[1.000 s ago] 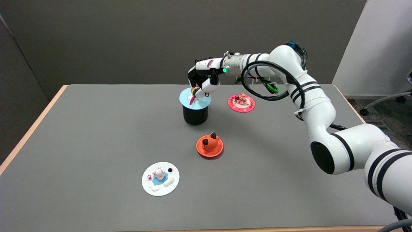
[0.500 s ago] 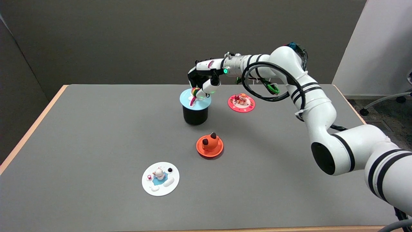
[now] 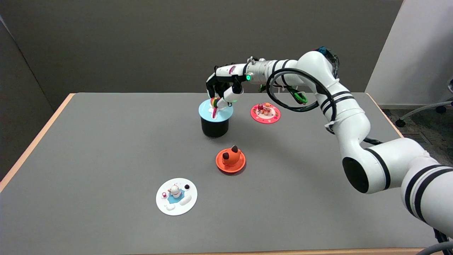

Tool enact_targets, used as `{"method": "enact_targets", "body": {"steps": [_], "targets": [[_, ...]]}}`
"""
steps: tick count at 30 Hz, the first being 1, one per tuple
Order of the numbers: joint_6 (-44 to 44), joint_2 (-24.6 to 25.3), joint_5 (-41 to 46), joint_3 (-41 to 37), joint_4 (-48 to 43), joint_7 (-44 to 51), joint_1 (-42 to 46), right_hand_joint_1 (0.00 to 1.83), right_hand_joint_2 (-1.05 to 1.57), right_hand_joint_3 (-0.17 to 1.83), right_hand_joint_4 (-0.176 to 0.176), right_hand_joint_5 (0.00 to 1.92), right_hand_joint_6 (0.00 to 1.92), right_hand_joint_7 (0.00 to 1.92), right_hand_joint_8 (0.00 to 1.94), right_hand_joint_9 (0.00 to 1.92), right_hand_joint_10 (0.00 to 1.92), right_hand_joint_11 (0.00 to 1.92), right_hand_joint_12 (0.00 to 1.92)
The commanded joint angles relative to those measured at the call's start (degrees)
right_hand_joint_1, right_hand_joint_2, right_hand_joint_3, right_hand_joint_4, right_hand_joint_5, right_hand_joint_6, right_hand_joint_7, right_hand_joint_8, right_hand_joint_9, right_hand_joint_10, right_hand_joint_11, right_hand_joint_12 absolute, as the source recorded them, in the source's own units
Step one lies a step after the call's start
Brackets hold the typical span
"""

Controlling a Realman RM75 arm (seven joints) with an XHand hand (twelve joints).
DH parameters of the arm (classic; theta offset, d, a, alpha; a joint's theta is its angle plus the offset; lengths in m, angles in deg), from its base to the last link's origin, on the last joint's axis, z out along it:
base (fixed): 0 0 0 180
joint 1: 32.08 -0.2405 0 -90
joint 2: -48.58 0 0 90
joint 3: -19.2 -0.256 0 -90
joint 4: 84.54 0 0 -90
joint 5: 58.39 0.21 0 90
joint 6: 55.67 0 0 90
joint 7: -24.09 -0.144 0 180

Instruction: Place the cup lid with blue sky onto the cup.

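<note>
Matt grey table (image 3: 106, 141) with wood-look edging; glossy white plastic arm (image 3: 354, 117).

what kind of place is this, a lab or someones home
Most likely a robotics lab or test room: a white robot arm works at a bare grey table set with staged cup lids, plain partition walls stand behind, and an office chair base shows at right.
</note>
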Motion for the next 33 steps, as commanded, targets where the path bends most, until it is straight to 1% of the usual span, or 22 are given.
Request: {"method": "enact_targets", "body": {"steps": [1,2,3,14,16,17,18,19,20,21,23,25,26,27,28,31,33], "targets": [[0.15,-0.07,0.16,-0.47,1.55,0.00,0.67,1.32,1.12,0.21,-0.132,0.78,0.51,0.76,1.35,0.50,1.18,0.26,1.57],[0.15,-0.07,0.16,-0.53,1.57,0.00,0.69,1.26,1.07,0.34,-0.138,0.78,0.48,0.77,1.19,0.49,1.18,0.26,1.56],[0.15,-0.07,0.16,-0.55,1.62,0.00,0.69,1.09,0.92,0.78,-0.133,0.79,0.41,0.79,0.67,0.48,1.21,0.25,1.55],[-0.17,-0.07,0.72,-0.55,1.81,0.00,1.09,1.08,0.92,0.79,-0.134,0.80,0.37,0.81,0.62,0.48,1.19,0.24,1.54],[-0.17,-0.07,0.80,-0.55,2.00,0.00,1.17,1.08,0.92,0.79,-0.135,0.80,0.36,0.82,0.59,0.50,1.14,0.24,1.54],[-0.17,-0.07,0.80,-0.55,2.10,0.00,1.17,1.07,0.92,0.79,-0.138,0.81,0.36,0.84,0.53,0.53,1.09,0.24,1.54],[-0.29,-0.13,0.80,-0.55,2.30,0.00,1.23,1.07,0.91,0.80,-0.146,0.82,0.34,0.87,0.44,0.57,0.99,0.25,1.54],[-0.33,-0.15,0.86,-0.67,2.60,0.00,1.31,1.07,0.88,0.85,-0.159,0.82,0.34,0.89,0.36,0.63,0.85,0.25,1.56],[-0.33,-0.21,0.88,-0.83,2.80,0.00,1.39,1.09,0.82,0.96,-0.169,0.81,0.36,0.88,0.31,0.69,0.69,0.25,1.59],[-0.33,-0.30,1.13,-1.00,3.16,0.13,1.41,1.07,0.83,0.98,-0.171,0.82,0.33,0.87,0.24,0.73,0.52,0.26,1.59],[-0.33,-0.47,1.34,-1.03,3.63,0.24,1.49,1.05,0.82,1.01,-0.165,0.80,0.30,0.81,0.21,0.75,0.34,0.25,1.57],[-0.39,-0.47,1.42,-1.10,4.41,0.24,1.49,1.04,0.82,1.05,-0.158,0.77,0.27,0.77,0.20,0.74,0.28,0.24,1.53],[-0.41,-0.53,1.56,-1.17,4.70,0.30,1.49,1.04,0.83,1.07,-0.162,0.76,0.25,0.75,0.19,0.74,0.27,0.25,1.54],[-0.47,-0.61,1.84,-1.19,5.00,0.38,1.49,1.03,0.82,1.09,-0.154,0.75,0.24,0.73,0.18,0.72,0.26,0.24,1.52],[-0.49,-0.63,1.98,-1.19,5.32,0.46,1.49,1.02,0.82,1.12,-0.157,0.73,0.23,0.70,0.17,0.71,0.24,0.24,1.52],[-0.91,-0.63,2.20,-1.19,6.08,0.48,1.49,1.01,0.79,1.16,-0.148,0.69,0.20,0.63,0.16,0.70,0.23,0.25,1.49],[-2.75,-0.75,3.25,-1.19,6.87,0.48,1.74,1.01,0.77,1.18,-0.139,0.66,0.19,0.59,0.16,0.68,0.23,0.26,1.46]]}}
